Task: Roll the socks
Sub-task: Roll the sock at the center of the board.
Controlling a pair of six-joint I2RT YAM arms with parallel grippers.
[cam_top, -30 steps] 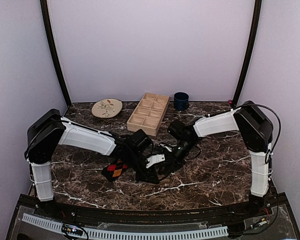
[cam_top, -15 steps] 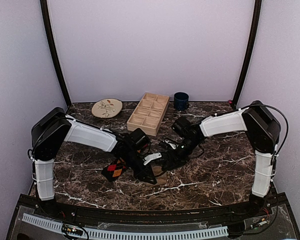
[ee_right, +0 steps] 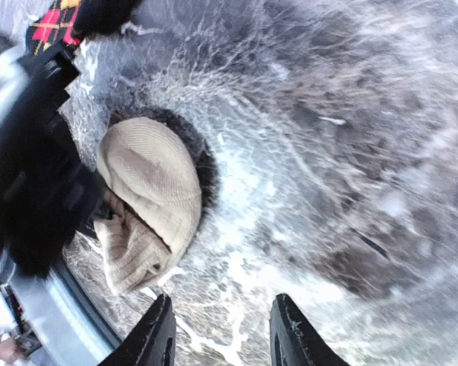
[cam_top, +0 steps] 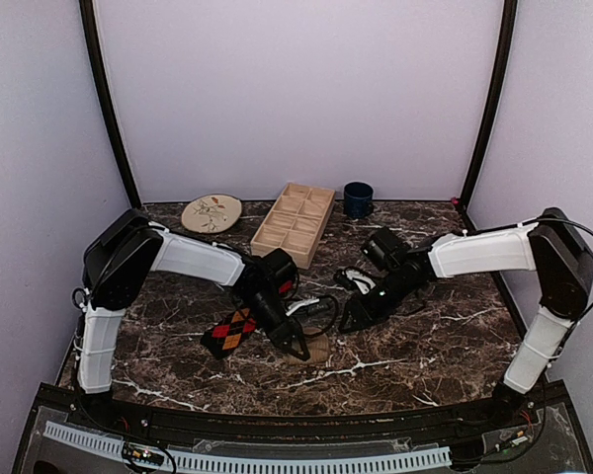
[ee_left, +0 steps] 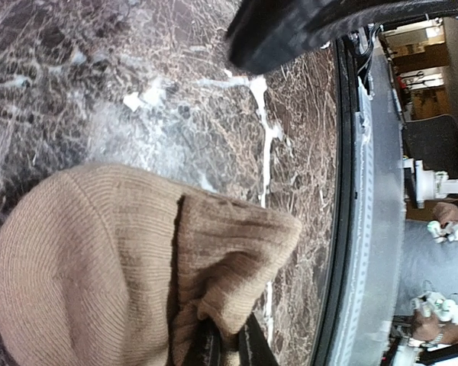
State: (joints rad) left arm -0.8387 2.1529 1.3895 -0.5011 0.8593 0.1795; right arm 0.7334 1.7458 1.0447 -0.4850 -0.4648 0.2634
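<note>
The left jaws were pressed together on a fold of the tan sock (ee_left: 114, 259), pinching its ribbed end at the bottom of the left wrist view. The rest of that sock sat bunched into a rounded lump on the dark marble table (ee_left: 137, 76). The right jaws stood spread with nothing between them, hovering over bare marble near the lump. From the right wrist camera the tan sock (ee_right: 149, 198) lay ahead of them, with the black end of the left arm against its left side. In the overhead view the tan sock (cam_top: 318, 349) lay near the table's front middle, at the tip of the left arm (cam_top: 193, 259). The argyle sock (cam_top: 231, 331) lay flat to its left, red and orange diamonds facing up. The right arm (cam_top: 479, 252) reached in from the right. At the back stood a patterned plate (cam_top: 211, 212), a wooden compartment tray (cam_top: 295, 222) and a dark blue mug (cam_top: 357, 198). The plate's motif was too small to make out.
</note>
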